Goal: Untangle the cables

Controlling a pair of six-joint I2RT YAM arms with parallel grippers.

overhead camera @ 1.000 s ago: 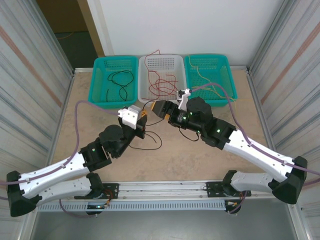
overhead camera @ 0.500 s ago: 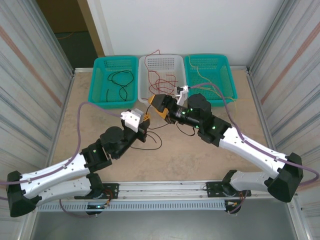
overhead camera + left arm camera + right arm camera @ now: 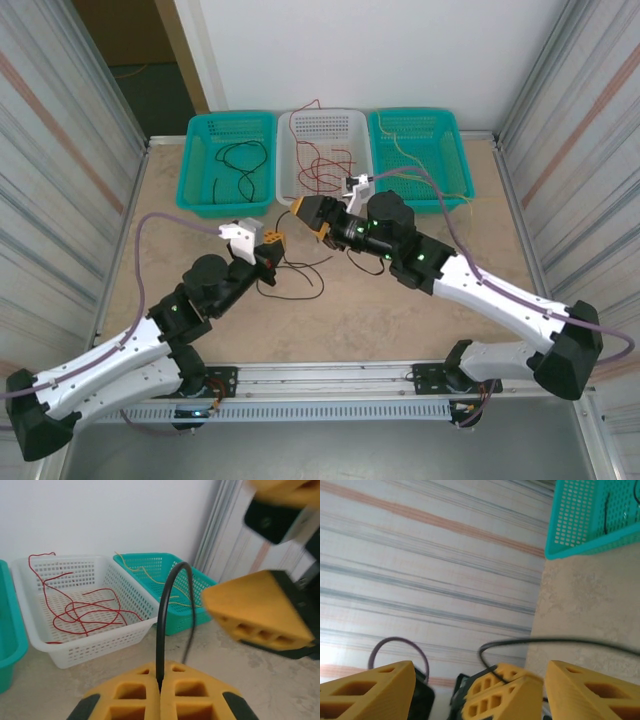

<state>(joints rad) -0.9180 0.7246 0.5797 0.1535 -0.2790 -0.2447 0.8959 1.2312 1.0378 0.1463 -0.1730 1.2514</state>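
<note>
A tan table (image 3: 400,330) is enclosed by ribbed metal side walls and a white back wall. Black cables (image 3: 243,165) are kept in the left teal basket (image 3: 230,128), red cables (image 3: 75,612) in the white basket (image 3: 325,125), and pale yellow cables (image 3: 145,572) in the right teal basket (image 3: 415,125). In the left wrist view the left gripper (image 3: 160,682) is seen clamped on a loose black cable (image 3: 161,610) that arches upward. In the right wrist view the fingers of the right gripper (image 3: 312,213) are seen spread wide, and nothing is held.
</note>
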